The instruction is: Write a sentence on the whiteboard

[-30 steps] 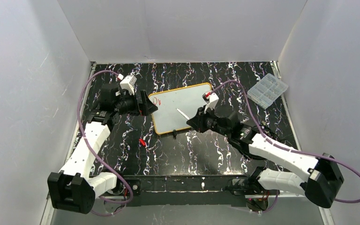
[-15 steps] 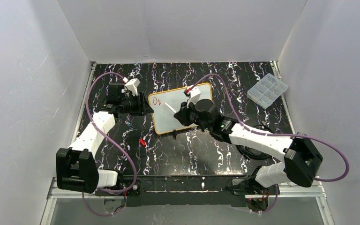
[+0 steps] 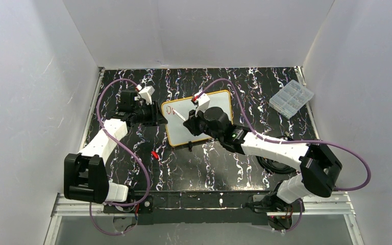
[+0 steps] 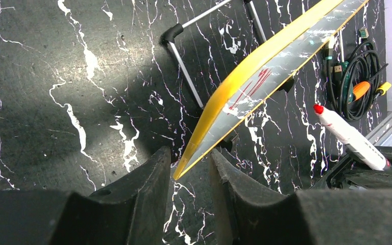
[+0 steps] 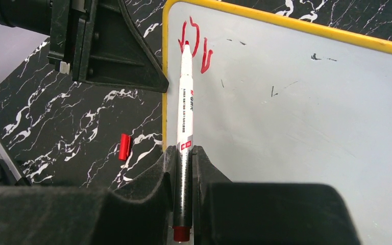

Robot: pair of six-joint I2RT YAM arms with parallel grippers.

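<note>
The whiteboard point(image 3: 179, 130) stands tilted on the black marbled table, orange-yellow framed. My left gripper point(image 3: 158, 115) is at its left edge. In the left wrist view the frame's corner point(image 4: 219, 115) sits between the narrowed jaws of the left gripper point(image 4: 190, 153). My right gripper point(image 3: 191, 122) is shut on a white marker point(image 5: 185, 102) with a red tip. That tip rests by a few red strokes of the sentence point(image 5: 196, 43) in the board's upper left corner. The marker point(image 4: 349, 138) and the strokes point(image 4: 252, 84) also show from the left wrist.
A red marker cap point(image 3: 154, 154) lies on the table in front of the board's left side. A clear compartment box point(image 3: 291, 98) sits at the back right. A coiled cable point(image 4: 354, 87) lies near the right arm. White walls enclose the table.
My left jaws have closed in on the board's left edge. The right gripper carried the marker leftwards across the board to its upper left corner, and the red strokes have grown.
</note>
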